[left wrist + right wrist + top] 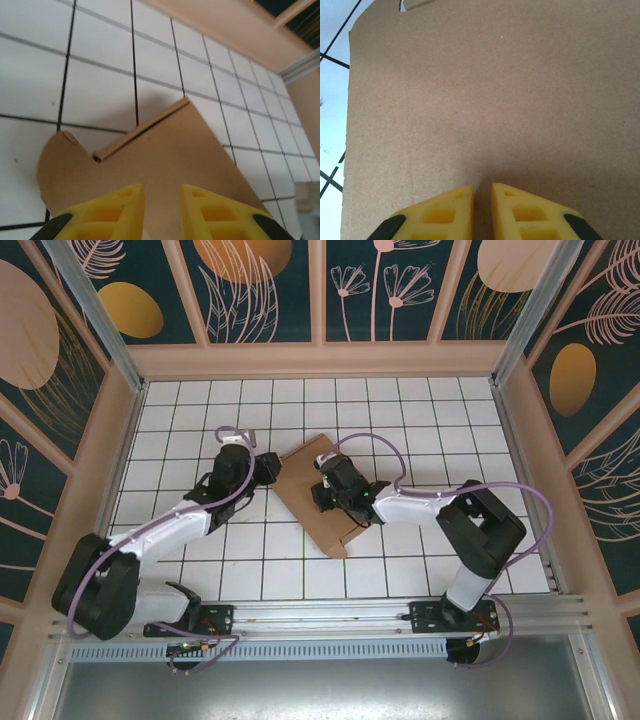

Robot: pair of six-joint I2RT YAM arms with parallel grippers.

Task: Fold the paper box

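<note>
The paper box (310, 518) is a brown cardboard sheet lying mostly flat and turned diagonally on the white tiles at mid-table. My left gripper (268, 468) is at its left corner. In the left wrist view its yellow fingers (120, 210) stand a little apart over the cardboard face (170, 160), with a folded strip (142, 131) and a rounded flap (60, 170) ahead. My right gripper (325, 495) is over the sheet's middle. Its fingertips (482, 192) are nearly together against the flat cardboard (495, 100), and nothing shows between them.
The tiled table (200, 400) is boxed in by wooden walls (320, 360) at the back and sides. An aluminium rail (330, 615) with both arm bases runs along the near edge. Bare tiles surround the cardboard.
</note>
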